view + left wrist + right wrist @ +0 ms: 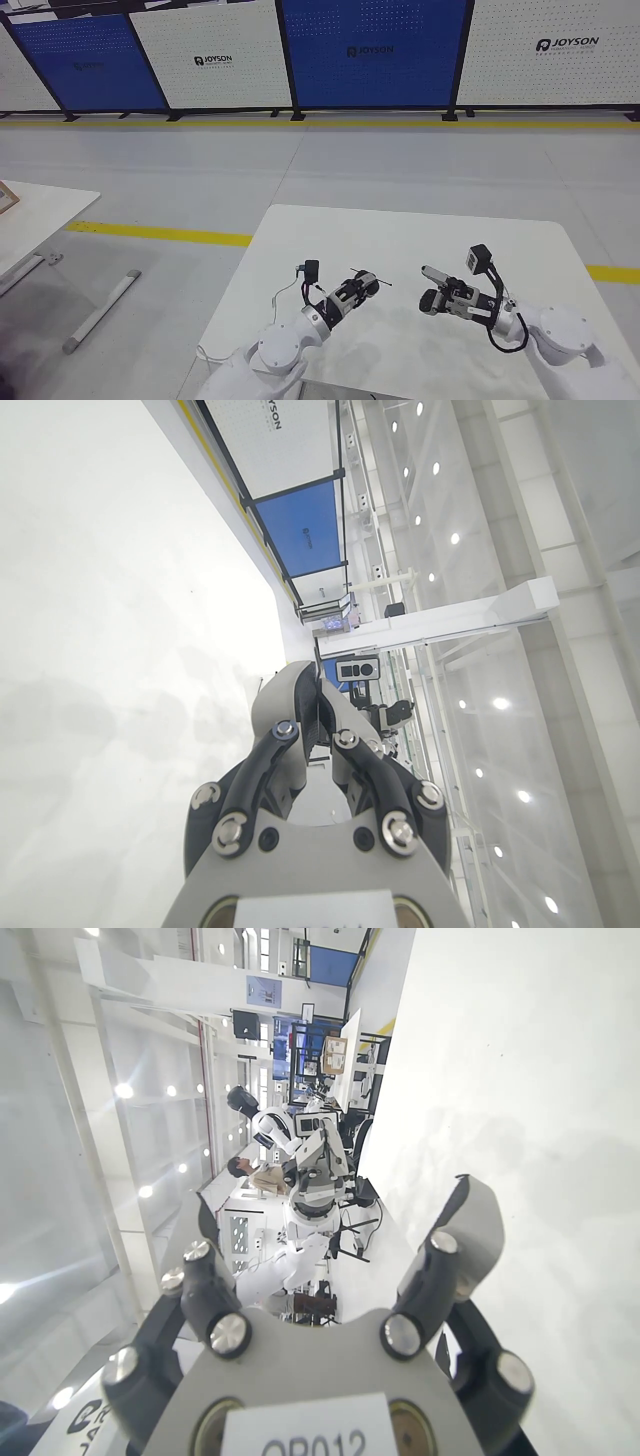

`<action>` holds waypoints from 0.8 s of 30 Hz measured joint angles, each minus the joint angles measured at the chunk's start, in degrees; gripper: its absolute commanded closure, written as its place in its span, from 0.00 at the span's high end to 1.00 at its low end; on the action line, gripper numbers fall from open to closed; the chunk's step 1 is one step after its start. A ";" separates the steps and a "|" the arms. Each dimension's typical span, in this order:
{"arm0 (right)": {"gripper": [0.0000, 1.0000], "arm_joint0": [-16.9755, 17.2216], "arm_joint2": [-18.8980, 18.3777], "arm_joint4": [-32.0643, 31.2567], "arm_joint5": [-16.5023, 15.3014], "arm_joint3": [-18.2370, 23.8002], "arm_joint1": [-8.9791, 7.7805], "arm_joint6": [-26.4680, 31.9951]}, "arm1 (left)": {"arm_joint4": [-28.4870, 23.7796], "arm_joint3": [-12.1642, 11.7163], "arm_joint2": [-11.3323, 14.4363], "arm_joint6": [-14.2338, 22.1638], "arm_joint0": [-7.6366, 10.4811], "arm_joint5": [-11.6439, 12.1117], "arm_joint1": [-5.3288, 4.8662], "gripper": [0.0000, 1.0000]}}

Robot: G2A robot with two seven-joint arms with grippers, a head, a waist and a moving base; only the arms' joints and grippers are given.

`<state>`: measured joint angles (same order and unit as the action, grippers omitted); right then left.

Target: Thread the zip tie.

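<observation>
My left gripper point(362, 284) hovers over the near middle of the white table point(400, 230), shut on a thin black zip tie point(381, 282) whose free end pokes out toward the right arm. In the left wrist view the zip tie point(317, 700) runs as a dark strip pinched between the pads of the left gripper point(315, 672). A short gap to its right, my right gripper point(428, 287) faces it, open with nothing between its fingers. In the right wrist view the right gripper point(335, 1198) spreads wide, with the left gripper point(320, 1163) farther off beyond it.
The bare white tabletop stretches out on all sides of both grippers. Its far edge point(410, 210) drops to a grey floor with a yellow line point(160, 233). Another white table point(40, 210) stands at the far left.
</observation>
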<state>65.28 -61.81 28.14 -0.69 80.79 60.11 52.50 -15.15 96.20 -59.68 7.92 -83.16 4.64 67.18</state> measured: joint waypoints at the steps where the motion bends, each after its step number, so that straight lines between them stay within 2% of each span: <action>1: 1.00 0.00 0.00 0.00 0.00 0.00 0.00 0.00 | -0.12 -0.03 -0.18 -0.25 -0.04 0.09 0.00 0.00; 4: 1.00 0.00 0.00 0.00 0.00 0.00 0.00 0.00 | -0.90 0.32 -1.59 -0.22 -0.60 0.98 -0.15 0.00; 7: 1.00 0.00 0.00 0.00 0.00 0.00 0.00 0.00 | -2.74 2.56 -3.99 1.84 -2.10 2.76 -0.58 0.00; 10: 1.00 0.00 0.00 0.00 0.00 0.00 0.00 0.00 | -2.56 6.86 -6.77 3.16 -4.42 4.18 -1.16 0.00; 14: 1.00 0.00 0.00 0.00 0.00 0.00 0.00 0.00 | -1.99 13.06 -9.68 3.08 -6.97 4.03 -1.64 0.00; 15: 1.00 0.00 0.00 0.00 0.00 0.00 0.00 0.00 | -2.07 13.66 -9.91 3.01 -7.20 3.91 -1.66 0.00; 24: 1.00 0.00 0.00 0.00 0.00 0.00 0.00 0.00 | -2.13 13.73 -9.92 3.00 -7.22 3.86 -1.66 0.00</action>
<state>65.28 -61.81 28.14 -0.69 80.79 60.11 52.50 -17.28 109.93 -69.60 10.93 -90.38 8.50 65.52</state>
